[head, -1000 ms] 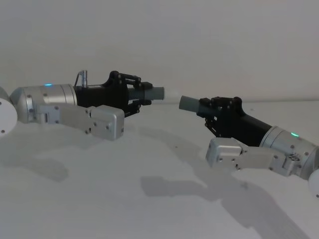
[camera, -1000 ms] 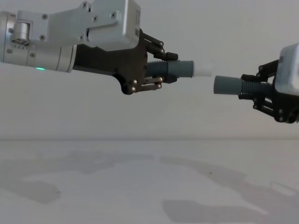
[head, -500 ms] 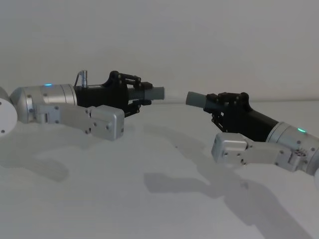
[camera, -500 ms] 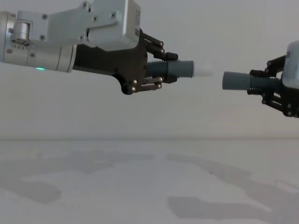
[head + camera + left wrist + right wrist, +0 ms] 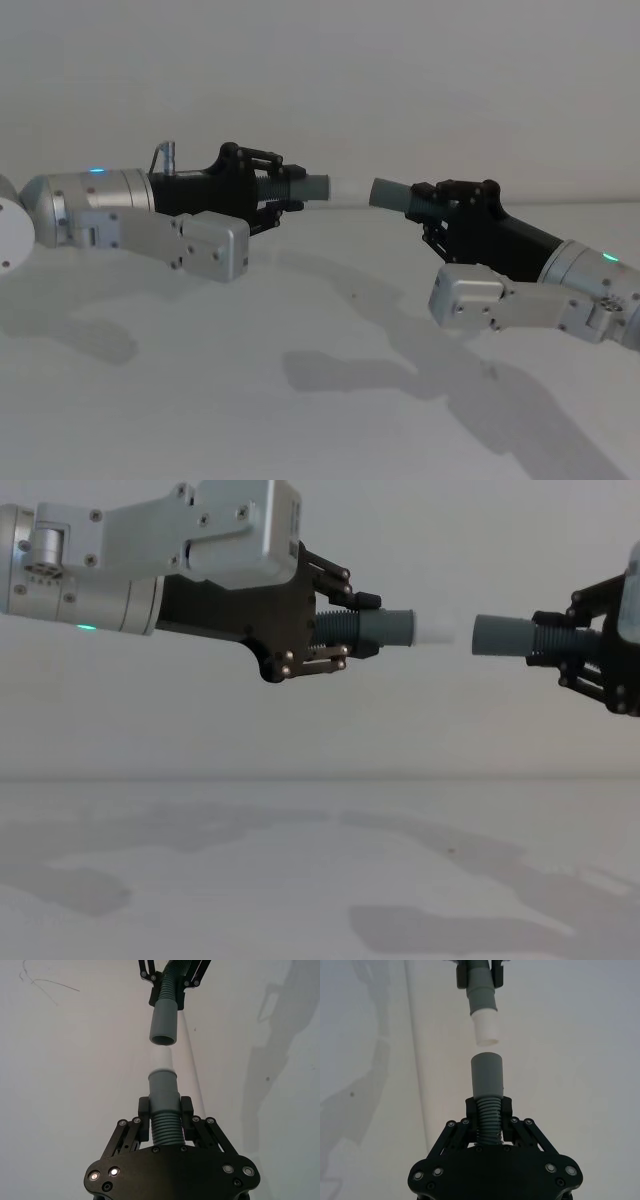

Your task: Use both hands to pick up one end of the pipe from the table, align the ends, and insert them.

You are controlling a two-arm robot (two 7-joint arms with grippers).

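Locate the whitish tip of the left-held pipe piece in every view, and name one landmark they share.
Head view: whitish tip at centre, between the two hands.
Chest view: whitish tip right of centre, pointing at the open grey cuff.
Left wrist view: whitish tip above its own cuff, mid-frame.
Right wrist view: whitish tip near the top, facing the camera's cuff.
Shared landmark: the open grey cuff facing it, with a gap between them.

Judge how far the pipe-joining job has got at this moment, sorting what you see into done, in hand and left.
Done: both pipe pieces are off the table, the left hand shut on the white-tipped piece and the right hand shut on the open-cuffed piece. In hand: alignment, with the whitish tip facing the cuff mouth, nearly in line, apart. Left: close the gap and insert.
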